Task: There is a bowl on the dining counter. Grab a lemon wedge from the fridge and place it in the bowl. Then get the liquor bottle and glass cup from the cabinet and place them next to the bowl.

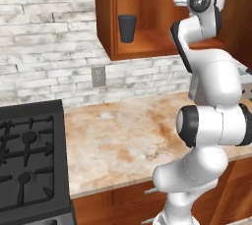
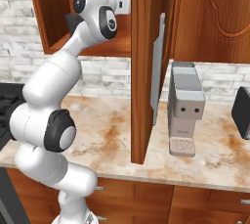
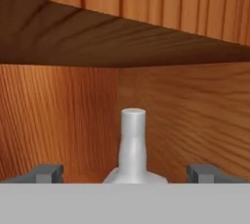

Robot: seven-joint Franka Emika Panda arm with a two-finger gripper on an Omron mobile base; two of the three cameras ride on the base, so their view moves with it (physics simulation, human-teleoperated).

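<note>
Fingers [image 3: 49, 173] of the gripper [image 3: 132, 174] stand wide apart, holding nothing, one on each side of the pale liquor bottle [image 3: 133, 145] deep in the cabinet [image 1: 147, 17]. Farther left on the shelf stands the dark glass cup [image 1: 127, 28]. If the jaws close off-centre, the narrow neck may tip or slip.

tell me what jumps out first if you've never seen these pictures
The white arm reaching up into the open wooden cabinet above the counter. In the hand view a pale bottle stands straight ahead between the wide-open gripper tips, deep in the cabinet. A dark cup sits on the cabinet shelf to the arm's left, and a grey coffee machine stands on the counter to the right of the open door.
</note>
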